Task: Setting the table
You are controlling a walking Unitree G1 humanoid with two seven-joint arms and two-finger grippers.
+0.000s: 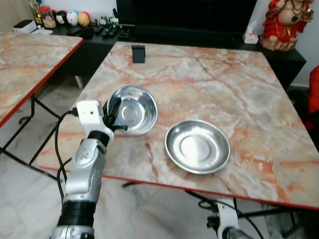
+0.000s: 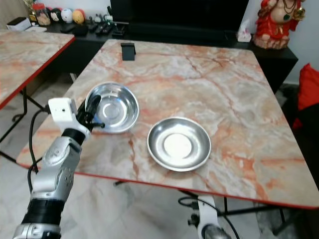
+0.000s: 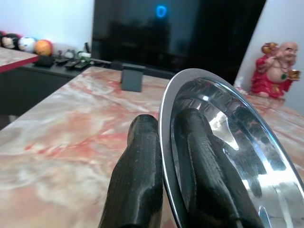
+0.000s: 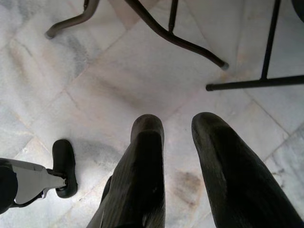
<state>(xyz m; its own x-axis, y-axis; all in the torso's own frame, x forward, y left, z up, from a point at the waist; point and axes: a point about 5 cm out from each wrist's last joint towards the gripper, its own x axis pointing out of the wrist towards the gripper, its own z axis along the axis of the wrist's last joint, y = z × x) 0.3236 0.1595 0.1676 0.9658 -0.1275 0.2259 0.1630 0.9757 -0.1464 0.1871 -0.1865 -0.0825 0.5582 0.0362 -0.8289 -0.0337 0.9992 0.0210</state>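
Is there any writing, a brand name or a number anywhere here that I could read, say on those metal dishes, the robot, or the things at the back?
No text can be read anywhere.
Deep round steel bowl, pinched at its rim by the left gripper: plain metal.
Shallow round steel plate: plain metal.
White box on the left wrist: no label shows.
Large black screen: a small blue glowing ring, too blurred to read.
Small black stand on the marble table: blank.

So in front of me there's a bowl (image 1: pixel 132 109) held up above the table to the left and a plate (image 1: pixel 197 146) on the table to its right, a bit closer to me, just apart. My left gripper (image 1: pixel 115 115) pinches the bowl's near-left rim, one finger inside, one outside. A small stand-like thing (image 1: pixel 138 53), I think, sits at the far edge, a second table (image 1: pixel 30 59) further left.
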